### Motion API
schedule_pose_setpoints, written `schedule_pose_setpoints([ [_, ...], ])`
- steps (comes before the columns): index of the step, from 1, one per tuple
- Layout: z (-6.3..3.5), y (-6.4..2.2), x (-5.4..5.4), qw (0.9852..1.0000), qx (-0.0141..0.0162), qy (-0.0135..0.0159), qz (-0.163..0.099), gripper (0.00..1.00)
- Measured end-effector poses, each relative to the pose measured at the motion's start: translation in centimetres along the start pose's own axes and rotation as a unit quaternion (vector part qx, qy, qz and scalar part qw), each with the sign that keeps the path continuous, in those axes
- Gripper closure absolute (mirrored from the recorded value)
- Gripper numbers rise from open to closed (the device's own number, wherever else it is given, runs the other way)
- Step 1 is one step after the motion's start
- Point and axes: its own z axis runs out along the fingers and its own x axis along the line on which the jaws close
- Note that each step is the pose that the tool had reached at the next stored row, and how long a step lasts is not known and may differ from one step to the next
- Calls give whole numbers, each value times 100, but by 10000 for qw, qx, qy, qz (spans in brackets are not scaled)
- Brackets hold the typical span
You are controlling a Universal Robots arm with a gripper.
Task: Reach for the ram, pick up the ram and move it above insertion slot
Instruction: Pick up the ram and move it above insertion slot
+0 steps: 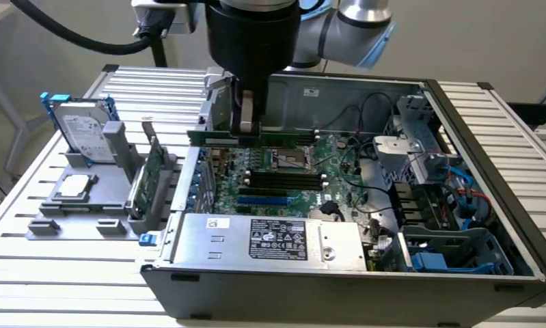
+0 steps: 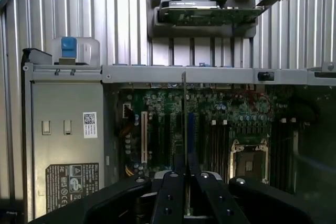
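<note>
My gripper (image 1: pixel 247 128) hangs above the open computer case, shut on the ram (image 1: pixel 282 139), a long thin green stick held level above the motherboard (image 1: pixel 341 195). The black memory slots (image 1: pixel 282 180) lie just below and toward the case front from the stick. In the wrist view the ram (image 2: pixel 185 119) appears edge-on as a thin vertical line clamped between the two dark fingers (image 2: pixel 169 198), above the motherboard next to a blue slot (image 2: pixel 191 132) and the black slots (image 2: pixel 218 145).
A silver hard drive (image 1: pixel 79 128) and a taller green card with a metal bracket (image 1: pixel 150 176) stand in a grey fixture (image 1: pixel 72 222) at the exterior view's left. The power supply (image 1: pixel 273 239), cables (image 1: pixel 373 198) and a drive cage (image 1: pixel 450 249) crowd the case.
</note>
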Motion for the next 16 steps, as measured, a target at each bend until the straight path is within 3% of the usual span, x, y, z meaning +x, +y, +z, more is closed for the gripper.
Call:
schedule_pose_setpoints([
  [7,39,-259,-144,10000,0,8,0,86],
  [16,115,-428,-462,10000,1,32,1,86],
])
